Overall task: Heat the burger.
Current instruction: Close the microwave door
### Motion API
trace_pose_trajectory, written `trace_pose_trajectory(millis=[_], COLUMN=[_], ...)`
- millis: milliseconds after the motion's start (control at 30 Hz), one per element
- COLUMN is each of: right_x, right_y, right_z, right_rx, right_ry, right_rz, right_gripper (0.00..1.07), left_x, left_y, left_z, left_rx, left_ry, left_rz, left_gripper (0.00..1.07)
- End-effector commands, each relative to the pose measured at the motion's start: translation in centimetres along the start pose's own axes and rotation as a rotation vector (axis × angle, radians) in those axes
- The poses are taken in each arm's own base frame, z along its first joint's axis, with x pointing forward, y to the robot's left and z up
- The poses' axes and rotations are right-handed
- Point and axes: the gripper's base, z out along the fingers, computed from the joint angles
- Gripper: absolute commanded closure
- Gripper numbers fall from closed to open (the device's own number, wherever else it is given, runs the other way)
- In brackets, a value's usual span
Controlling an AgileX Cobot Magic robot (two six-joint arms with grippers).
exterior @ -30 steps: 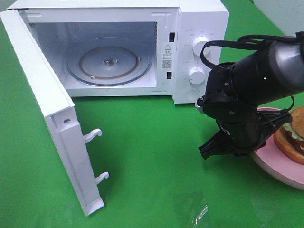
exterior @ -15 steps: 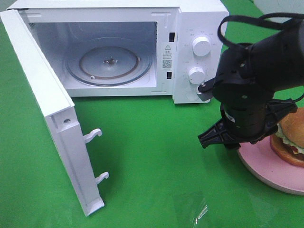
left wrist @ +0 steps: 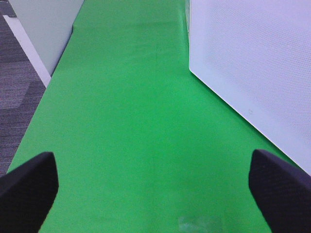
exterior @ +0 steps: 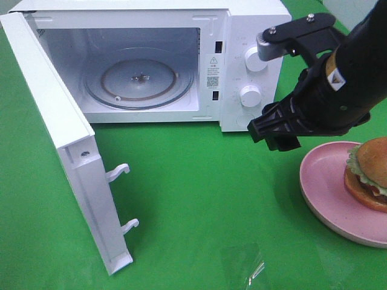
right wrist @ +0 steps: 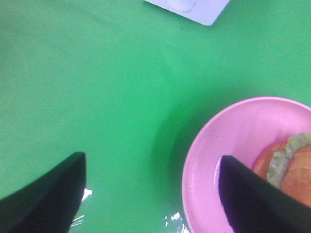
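The burger [exterior: 370, 172], with golden buns and frilly green lettuce, lies on a pink plate [exterior: 326, 181] at the right edge of the green table. The right wrist view shows the burger [right wrist: 291, 167] and the plate [right wrist: 218, 145] from above. My right gripper [right wrist: 150, 160] hangs open over the plate's left rim with nothing between its fingers. My right arm [exterior: 338, 84] is raised between the plate and the microwave [exterior: 254, 36]. The microwave's door [exterior: 54, 139] is swung wide open and its glass turntable [exterior: 139, 81] is bare. My left gripper [left wrist: 153, 179] is open over bare green cloth.
The microwave's knobs [exterior: 256, 58] sit just left of my right arm. A white panel [left wrist: 252, 63], probably the microwave door, stands beside my left gripper. A scrap of clear plastic [exterior: 251, 269] lies near the front of the table. Green cloth covers the table between door and plate.
My right gripper has opened and lifted up and away from the plate's rim. The plate now sits slightly further left. The left arm has not moved.
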Motion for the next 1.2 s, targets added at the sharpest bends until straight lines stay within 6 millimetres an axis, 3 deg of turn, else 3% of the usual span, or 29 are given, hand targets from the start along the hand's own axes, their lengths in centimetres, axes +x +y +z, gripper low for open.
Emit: trace_pose_trajectory(millis=[33,200,300,367,467,700,800,867,967,1100,1200], right_x=[0.3,1.7,2.2,3.2,3.3,6.1,7.3,10.1,10.8,14.2,15.1], right_y=[-0.2,-1.2,-1.6,-2.0,-2.1,-3.7,-4.0,-4.7,-4.9,-6.0,-6.4], right_z=[-1.8,-5.7,-6.9,-9.3,-9.8,-13.8,-14.3,-14.6,-14.8,-14.3,-14.0], right_rx=[-0.035,-0.068,-0.077,-0.123,-0.131,-0.155,-0.157,-0.160,-0.162,-0.135,-0.098], right_ry=[-0.012,0.000,-0.004,-0.044,-0.055,-0.135,-0.150,-0.180,-0.198,-0.258,-0.279], right_rz=[-0.029,-0.076,-0.088,-0.094,-0.091,-0.061,-0.058,-0.056,-0.053,-0.001,0.031], right_gripper=[0.24,0.24,0.25,0.28,0.30,0.31,0.31,0.31,0.31,0.31,0.31], left_x=[0.0,0.0,0.0,0.0,0.0,0.0,0.0,0.0,0.0,0.0,0.0], left_y=[0.0,0.0,0.0,0.0,0.0,0.0,0.0,0.0,0.0,0.0,0.0], left_z=[-0.2,-0.2,-0.2,-0.2,-0.2,-0.2,-0.2,-0.2,-0.2,-0.2,-0.2], left_rx=[-0.008,-0.008,-0.008,-0.008,-0.008,-0.008,-0.008,-0.008,-0.008,-0.008,-0.008], left_ry=[-0.027,-0.027,-0.027,-0.027,-0.027,-0.027,-0.027,-0.027,-0.027,-0.027,-0.027], left_rz=[0.001,0.001,0.001,0.001,0.001,0.001,0.001,0.001,0.001,0.001,0.001], left_gripper=[0.07,0.07,0.07,0.07,0.07,0.07,0.07,0.07,0.07,0.07,0.07])
